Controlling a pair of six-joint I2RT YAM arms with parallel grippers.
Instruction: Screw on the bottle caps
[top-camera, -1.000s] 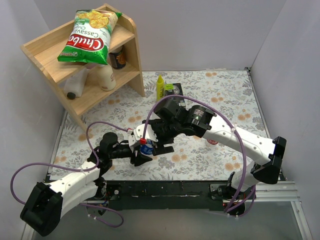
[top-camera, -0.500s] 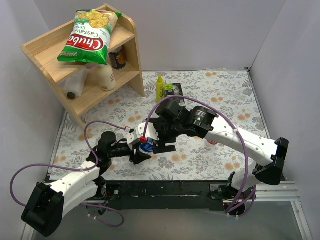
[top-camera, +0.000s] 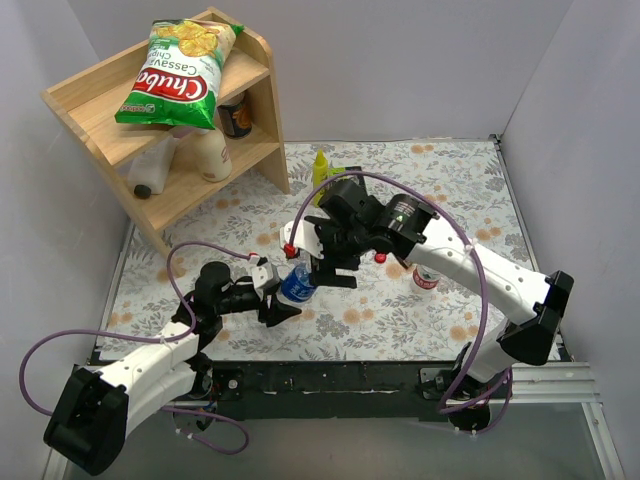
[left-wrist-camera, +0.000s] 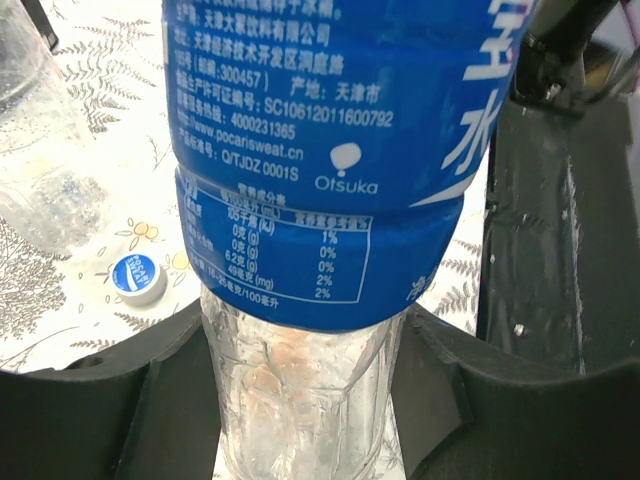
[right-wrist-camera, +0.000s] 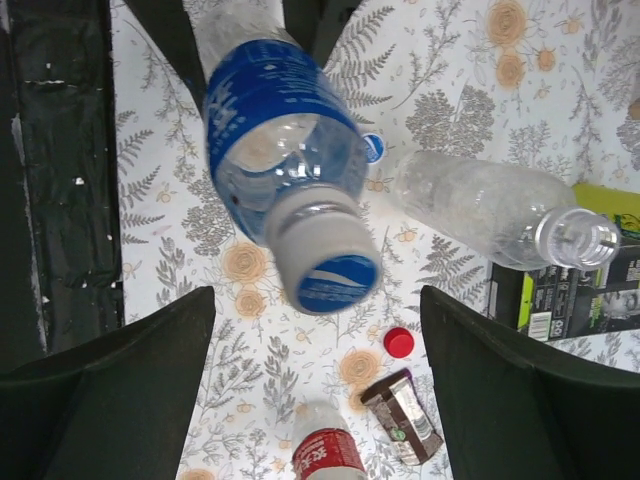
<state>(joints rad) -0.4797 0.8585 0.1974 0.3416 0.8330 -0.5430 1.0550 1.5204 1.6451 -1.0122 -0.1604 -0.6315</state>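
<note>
My left gripper (top-camera: 283, 303) (left-wrist-camera: 305, 400) is shut on the lower body of the blue-labelled bottle (top-camera: 296, 286) (left-wrist-camera: 320, 150), holding it tilted above the mat. A blue-and-white cap (right-wrist-camera: 337, 281) sits on its neck. My right gripper (top-camera: 336, 268) (right-wrist-camera: 320, 385) is open and empty, just past the capped end, not touching it. The unlabelled bottle (right-wrist-camera: 485, 208) (left-wrist-camera: 30, 190) stands on the mat with an open mouth. A loose blue cap (right-wrist-camera: 373, 148) (left-wrist-camera: 138, 277) lies beside it. A red cap (right-wrist-camera: 399, 343) (top-camera: 381, 257) lies near the red-and-white-labelled bottle (right-wrist-camera: 328, 455) (top-camera: 425, 277).
A wooden shelf (top-camera: 255, 110) at the back left holds a chips bag (top-camera: 180, 72) and cream-white bottles (top-camera: 212, 152). A yellow squeeze bottle (top-camera: 320, 172) and a dark box (right-wrist-camera: 555, 300) stand behind the right arm. A snack wrapper (right-wrist-camera: 402, 415) lies by the red cap.
My right gripper has come off the blue-labelled bottle's capped end and drawn away from it. My left gripper still holds the bottle, tilted about as before.
</note>
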